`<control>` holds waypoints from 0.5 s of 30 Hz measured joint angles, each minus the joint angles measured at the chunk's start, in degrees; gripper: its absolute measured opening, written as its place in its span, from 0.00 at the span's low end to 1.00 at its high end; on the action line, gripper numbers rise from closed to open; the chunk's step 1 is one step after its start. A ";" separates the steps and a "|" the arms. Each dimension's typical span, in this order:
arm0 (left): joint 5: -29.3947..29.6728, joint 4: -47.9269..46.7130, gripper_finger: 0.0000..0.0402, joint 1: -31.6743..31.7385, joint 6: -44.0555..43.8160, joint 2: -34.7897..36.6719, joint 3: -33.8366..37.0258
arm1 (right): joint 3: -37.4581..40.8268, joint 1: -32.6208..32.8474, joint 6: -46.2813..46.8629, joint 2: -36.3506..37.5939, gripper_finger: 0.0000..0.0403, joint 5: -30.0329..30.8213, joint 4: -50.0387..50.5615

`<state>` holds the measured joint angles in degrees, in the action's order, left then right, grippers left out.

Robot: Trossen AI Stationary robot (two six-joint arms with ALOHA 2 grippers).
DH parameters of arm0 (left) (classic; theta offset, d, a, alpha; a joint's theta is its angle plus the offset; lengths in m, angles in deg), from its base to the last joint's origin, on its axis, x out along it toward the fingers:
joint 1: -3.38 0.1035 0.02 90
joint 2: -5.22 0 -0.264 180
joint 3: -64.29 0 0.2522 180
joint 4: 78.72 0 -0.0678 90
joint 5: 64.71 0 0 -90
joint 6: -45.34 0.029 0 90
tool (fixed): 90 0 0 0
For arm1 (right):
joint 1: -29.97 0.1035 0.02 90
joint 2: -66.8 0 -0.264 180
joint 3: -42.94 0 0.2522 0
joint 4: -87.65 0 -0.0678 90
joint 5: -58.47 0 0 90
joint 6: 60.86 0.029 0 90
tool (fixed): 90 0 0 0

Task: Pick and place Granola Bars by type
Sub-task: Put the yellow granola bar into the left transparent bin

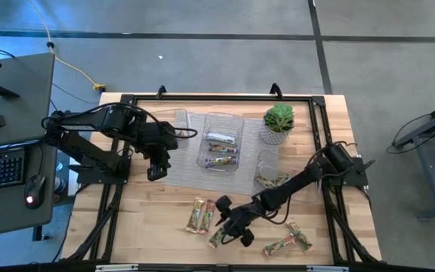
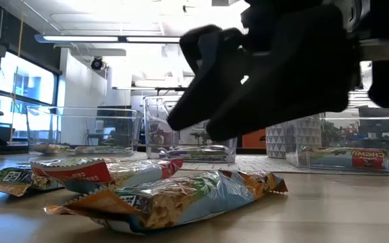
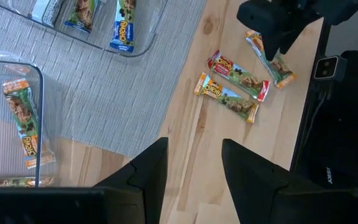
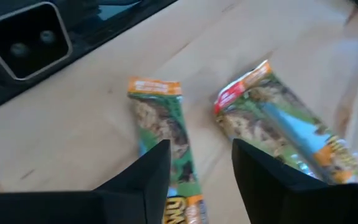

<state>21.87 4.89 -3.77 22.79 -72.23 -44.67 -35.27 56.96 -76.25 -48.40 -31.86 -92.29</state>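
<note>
The right tool [image 1: 232, 225] hangs low over the near edge of the worktop [image 1: 157, 219], fingers apart and holding nothing, straddling one end of a green-wrapped bar [image 4: 166, 134]. A second bar with a blue and orange wrapper [image 4: 278, 134] lies just beside it, and that is the main risk: if the tool drops slightly off line, one finger could land on the neighbour's foil, drag it along, or pinch both wrappers at once. The foil looks slick and puffy, so a grip on the wrapper's crimped end alone could slip.

In the high view the green-wrapped bar [image 1: 217, 236] lies with its long axis slanting from near-left to far-right. Two more bars [image 1: 199, 216] lie just to its left, long axes running near to far, and another pair [image 1: 289, 240] sits to the right.

The left tool [image 1: 155, 172] waits over the grey mat [image 1: 174, 175] at far left, fingers apart and empty, beside the clear trays [image 1: 238, 155].
</note>
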 joint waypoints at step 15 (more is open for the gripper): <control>0.00 0.17 0.37 0.00 -1.18 0.00 0.02 | 0.00 -2.04 1.71 -0.05 0.60 -6.10 3.13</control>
<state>21.87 5.06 -3.77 21.62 -72.23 -44.65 -35.27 54.92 -74.54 -48.45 -37.95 -89.17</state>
